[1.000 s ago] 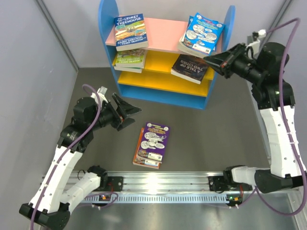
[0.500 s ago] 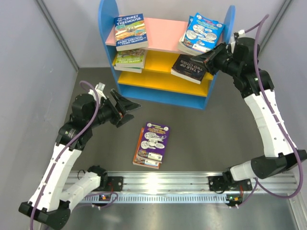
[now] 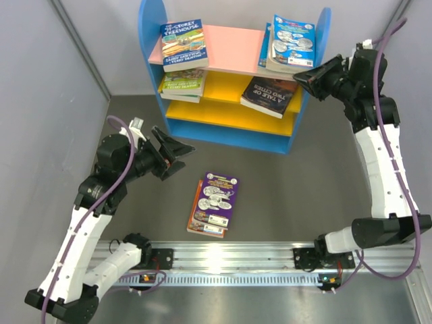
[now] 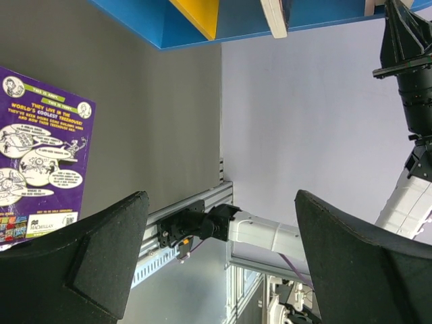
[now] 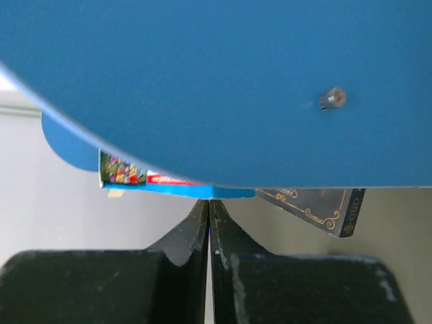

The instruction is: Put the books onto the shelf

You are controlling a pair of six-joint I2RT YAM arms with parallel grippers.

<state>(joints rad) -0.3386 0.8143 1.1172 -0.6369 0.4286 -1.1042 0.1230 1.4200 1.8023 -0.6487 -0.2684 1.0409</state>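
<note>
On the grey table [image 3: 304, 182], the purple book [image 4: 40, 162] reads "Macmillan"

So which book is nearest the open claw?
The purple book, lying on the table atop an orange one, by the left gripper. The other books sit on the shelf.

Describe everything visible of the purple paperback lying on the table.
The purple paperback is thin, with white cartoon bubbles, yellow lettering and a barcode on its upturned face. It lies flat and closed on an orange-edged book that peeks out at its left and near edges, on the dark grey table. Nothing else touches it.
</note>
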